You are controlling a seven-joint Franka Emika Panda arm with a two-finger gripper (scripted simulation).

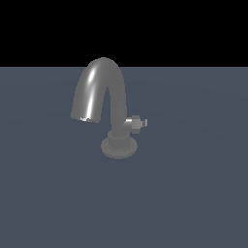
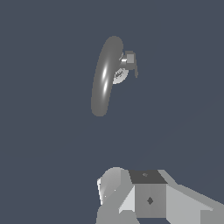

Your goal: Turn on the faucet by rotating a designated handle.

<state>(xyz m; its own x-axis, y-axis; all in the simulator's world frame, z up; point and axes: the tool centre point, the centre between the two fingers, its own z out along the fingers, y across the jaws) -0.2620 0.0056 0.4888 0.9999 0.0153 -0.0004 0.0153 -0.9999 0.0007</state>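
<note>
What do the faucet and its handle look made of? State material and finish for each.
Faucet: looks like polished grey metal, glossy; a bright streak runs down the arched spout in both views. Being a render, coated plastic can't be ruled out.
Handle: the same grey metal look, with a bright glint on its stem, a lighter tip and a duller body.
</note>
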